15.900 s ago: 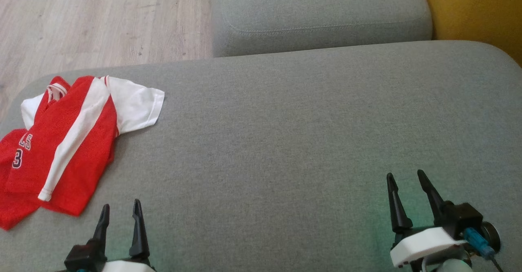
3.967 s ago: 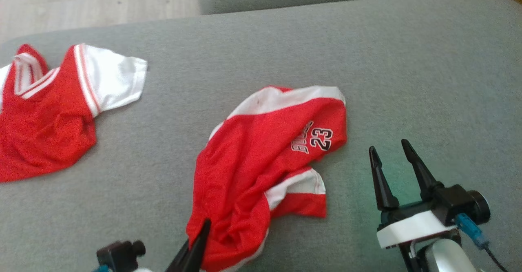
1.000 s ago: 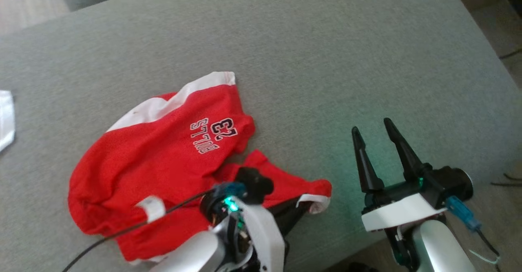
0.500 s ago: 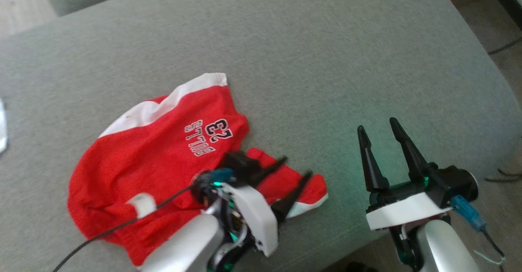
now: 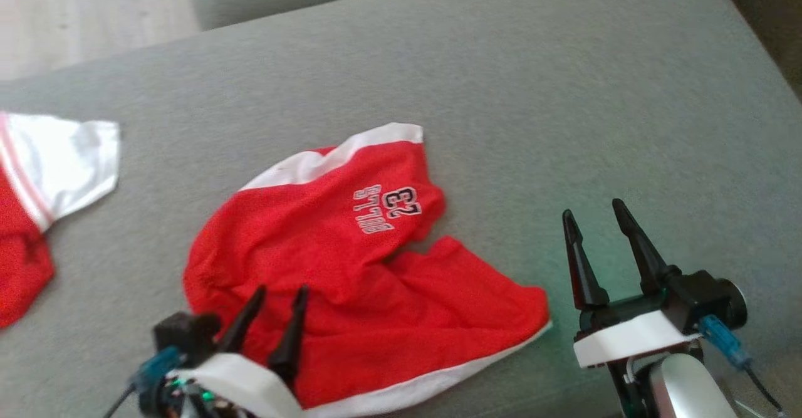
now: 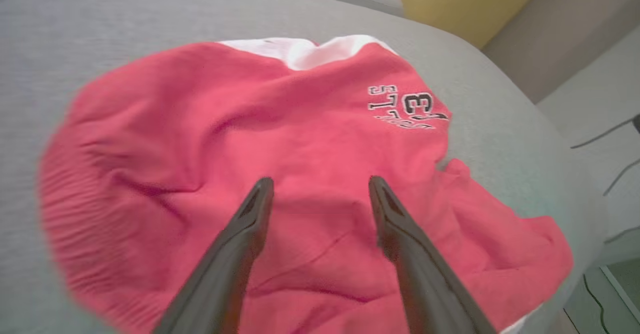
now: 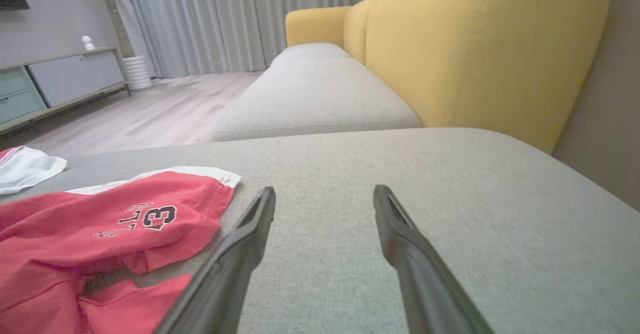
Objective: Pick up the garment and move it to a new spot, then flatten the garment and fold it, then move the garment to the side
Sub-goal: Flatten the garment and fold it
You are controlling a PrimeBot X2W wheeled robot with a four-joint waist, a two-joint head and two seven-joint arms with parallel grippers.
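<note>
Red shorts (image 5: 351, 274) with white trim and a "23" print lie spread and rumpled on the grey sofa seat (image 5: 501, 92). The same shorts (image 6: 280, 174) spread under my left gripper (image 6: 320, 186) in the left wrist view. My left gripper (image 5: 281, 294) hangs open over the shorts' near left part, nothing between its fingers. To the right of the shorts, my right gripper (image 5: 596, 214) stands open above bare cushion. The right wrist view has the shorts (image 7: 100, 234) at its lower left, beside the open right gripper (image 7: 324, 194).
A red and white jersey (image 5: 44, 173) lies at the sofa's left edge. Wooden floor (image 5: 75, 10) lies beyond the sofa at the upper left. A second grey cushion (image 7: 310, 98) and a yellow backrest (image 7: 475, 48) stand farther back.
My left gripper has let go of the shorts' right leg and drawn back to the lower left. The right leg now lies spread flat. The head camera has swung left.
</note>
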